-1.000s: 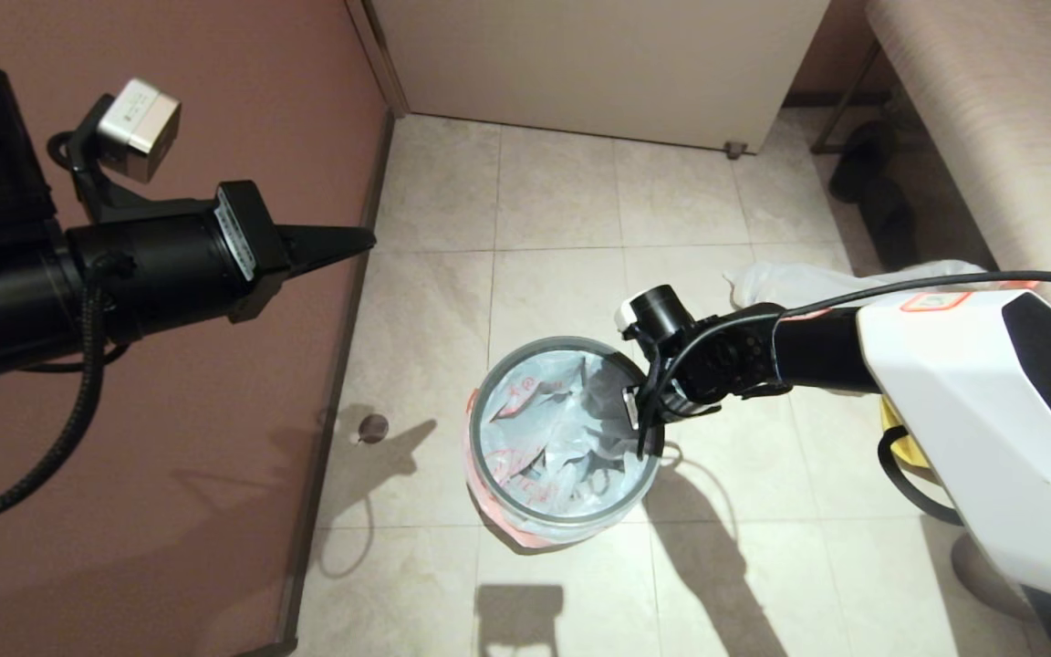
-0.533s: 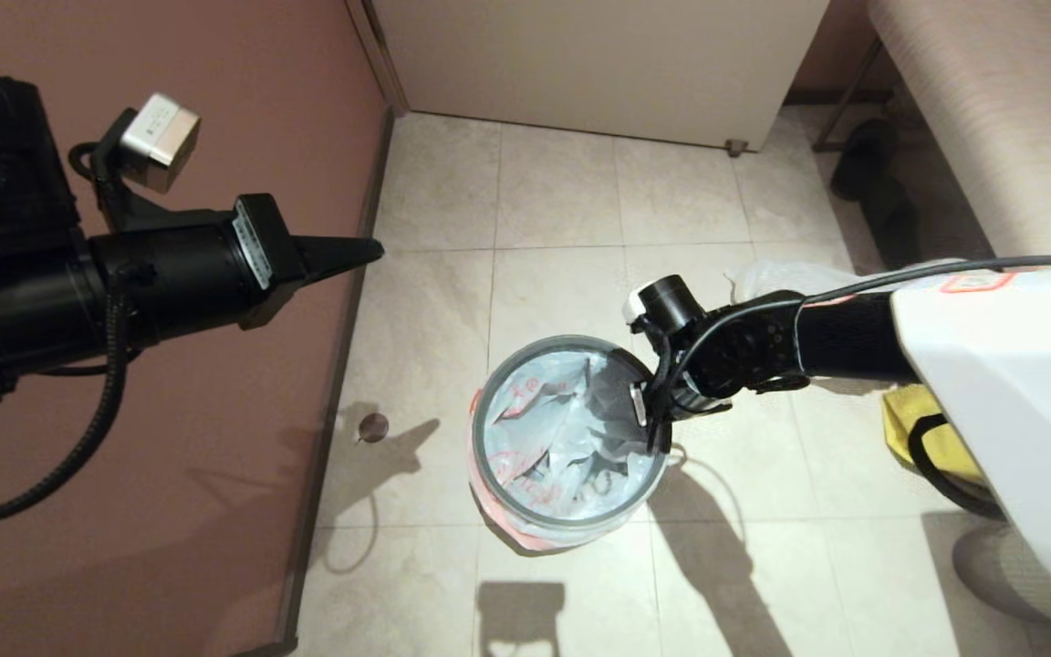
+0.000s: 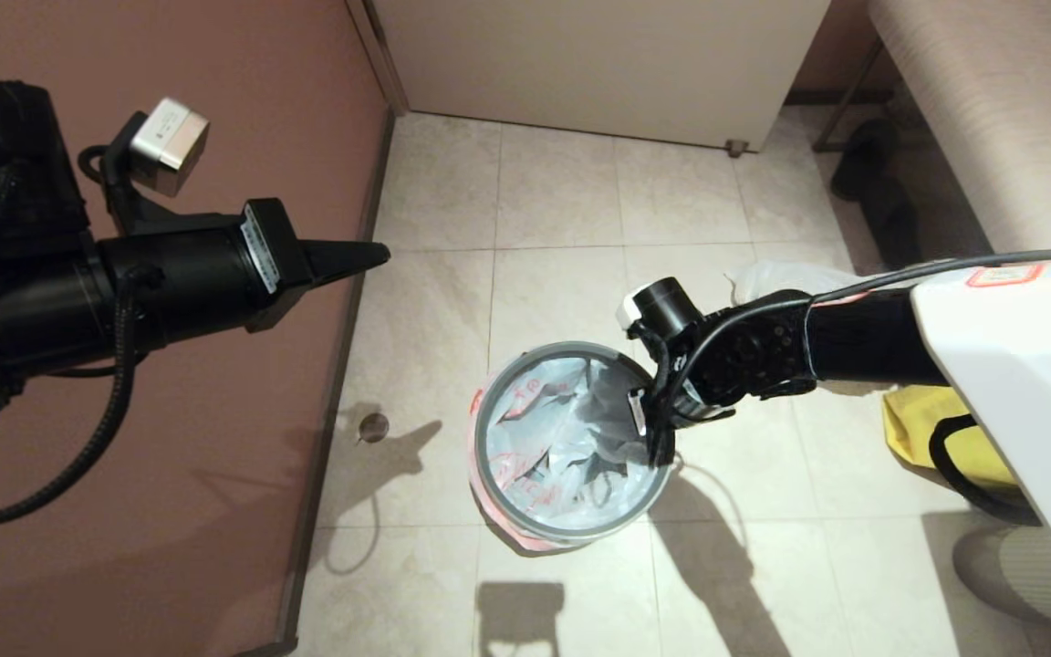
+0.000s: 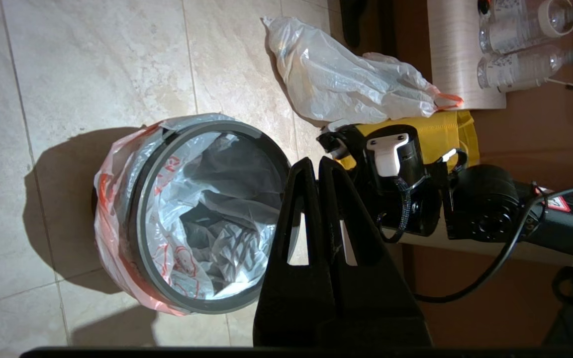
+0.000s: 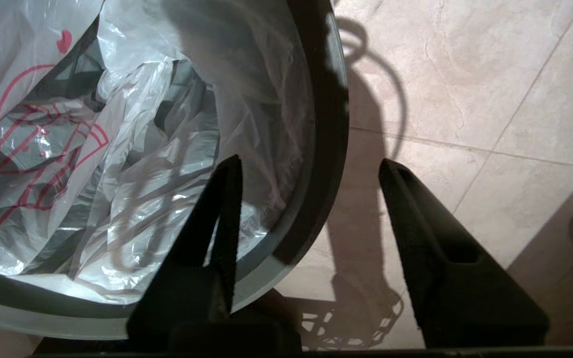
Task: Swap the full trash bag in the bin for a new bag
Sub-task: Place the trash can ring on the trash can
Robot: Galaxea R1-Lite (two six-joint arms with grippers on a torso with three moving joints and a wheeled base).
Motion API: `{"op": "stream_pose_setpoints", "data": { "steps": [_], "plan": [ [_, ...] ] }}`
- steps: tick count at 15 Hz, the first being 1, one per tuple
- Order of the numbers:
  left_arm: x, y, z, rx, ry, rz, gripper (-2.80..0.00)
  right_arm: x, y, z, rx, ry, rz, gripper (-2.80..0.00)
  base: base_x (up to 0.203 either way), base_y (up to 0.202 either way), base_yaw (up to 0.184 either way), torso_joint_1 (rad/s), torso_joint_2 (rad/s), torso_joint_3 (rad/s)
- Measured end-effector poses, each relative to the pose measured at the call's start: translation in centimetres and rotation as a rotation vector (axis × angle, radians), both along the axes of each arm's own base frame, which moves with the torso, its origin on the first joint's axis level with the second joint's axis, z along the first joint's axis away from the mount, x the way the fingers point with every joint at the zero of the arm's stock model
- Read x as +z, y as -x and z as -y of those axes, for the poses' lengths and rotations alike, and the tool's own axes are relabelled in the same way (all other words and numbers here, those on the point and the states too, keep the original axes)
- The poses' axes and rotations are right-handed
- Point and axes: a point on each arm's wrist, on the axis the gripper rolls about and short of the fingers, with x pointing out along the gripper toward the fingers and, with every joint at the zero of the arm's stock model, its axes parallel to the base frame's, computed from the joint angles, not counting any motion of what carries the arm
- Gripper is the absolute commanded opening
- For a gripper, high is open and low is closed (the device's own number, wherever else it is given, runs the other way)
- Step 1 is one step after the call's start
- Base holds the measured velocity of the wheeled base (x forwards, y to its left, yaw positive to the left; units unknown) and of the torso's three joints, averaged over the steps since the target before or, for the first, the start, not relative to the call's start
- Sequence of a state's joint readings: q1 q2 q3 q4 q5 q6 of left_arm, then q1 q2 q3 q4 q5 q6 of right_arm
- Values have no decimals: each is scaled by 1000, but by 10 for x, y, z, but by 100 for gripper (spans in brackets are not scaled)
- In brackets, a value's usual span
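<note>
The bin stands on the tiled floor, its grey hoop clamping the new bag, whose orange-red print lines the inside and hangs over the wall. My right gripper is at the bin's right rim and open. One finger is over the bag and the other over the floor, with the rim between them. The full trash bag lies on the floor behind the right arm, with its orange tab showing in the left wrist view. My left gripper hangs shut high on the left, empty.
A reddish-brown wall runs along the left. A white cabinet closes off the back. A yellow bag sits under the right arm. A bench and dark shoes are at the back right.
My right gripper has kept to the bin's right rim, with its wrist shifted slightly. The whole picture has drifted a little, and the left arm has moved slightly.
</note>
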State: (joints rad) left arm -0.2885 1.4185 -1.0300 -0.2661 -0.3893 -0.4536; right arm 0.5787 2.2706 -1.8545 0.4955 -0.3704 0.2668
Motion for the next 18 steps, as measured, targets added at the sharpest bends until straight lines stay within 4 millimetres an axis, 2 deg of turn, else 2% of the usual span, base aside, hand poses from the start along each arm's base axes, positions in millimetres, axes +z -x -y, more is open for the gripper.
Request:
{"op": "stream_pose_setpoints", "data": {
  "steps": [4,8,9,14,18],
  "plan": [
    [-5,-4,2,-9,-8,-21,-280,7,0,2,-12,-56,21,0,0,0,0,0,0,0],
    [-37,-29,6,-22,-141,-137,-280,23,11,15,1,-200,-26,0,0,0,0,0,0,0],
    [-48,-36,8,-31,-194,-181,-280,23,14,21,-3,-205,-33,-280,0,0,0,0,0,0],
    [-114,-79,11,-73,-359,-361,-280,30,17,48,-7,-355,19,-280,0,0,0,0,0,0],
    [-174,-107,22,-150,-400,-473,-280,24,24,52,62,-475,-7,-280,0,0,0,0,0,0]
  ]
}}
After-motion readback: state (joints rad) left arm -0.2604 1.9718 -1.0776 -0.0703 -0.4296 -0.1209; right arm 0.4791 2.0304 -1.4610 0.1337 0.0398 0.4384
